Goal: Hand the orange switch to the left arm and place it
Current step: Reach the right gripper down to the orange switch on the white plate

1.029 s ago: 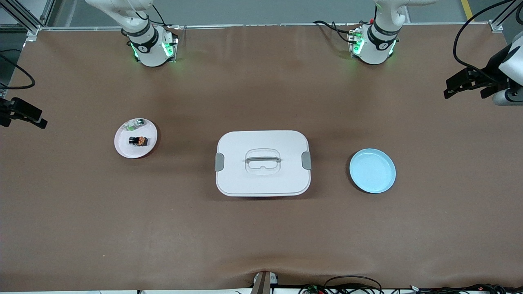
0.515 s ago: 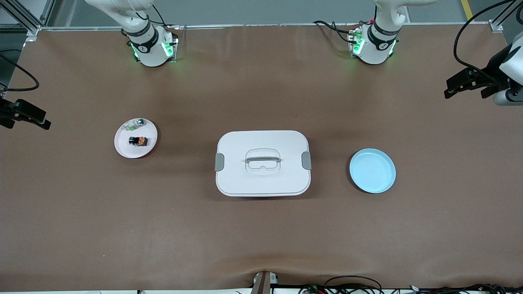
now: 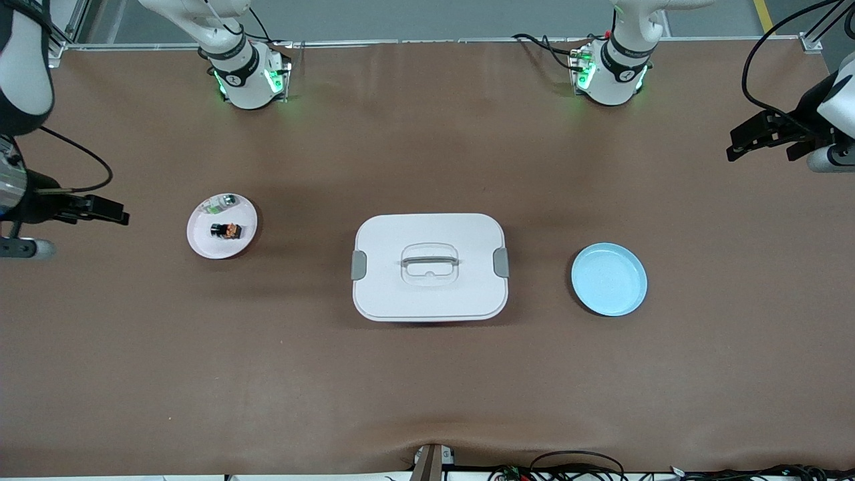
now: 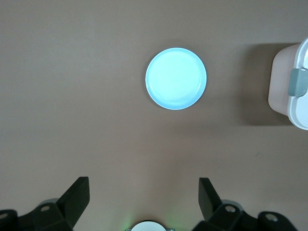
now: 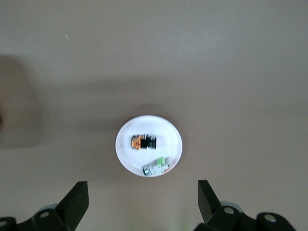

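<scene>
— Since a second ago, what has shifted?

— Only the right gripper [image 3: 110,215]: it has travelled in from the table's edge toward the round pink plate [image 3: 200,246] and now hangs over bare tabletop at the right arm's end. Its jaws gape wide with nothing between them. Everything else lies as before.

— Start nearest the front camera.

— First the large white rounded-rectangle plastic box [image 3: 429,294] with grey side latches, mid-table. Beside it, toward the left arm's end, the round pale-blue plate [image 3: 608,279]. Slightly farther, toward the right arm's end, the pink plate.

— And the switch?

— The tiny black-and-orange switch [image 3: 226,230] lies on the pink plate, on its side, long axis running along the table's length, orange end toward the box. A small green-and-silver component [image 3: 222,202] sits near the plate's farther rim; its details are hard to make out.

— The left gripper?

— The left gripper [image 3: 738,148] waits over the left arm's end of the table, fingers [image 4: 76,198] spread wide, empty. Its wrist view cuts the box off at the edge, showing one latch.
</scene>
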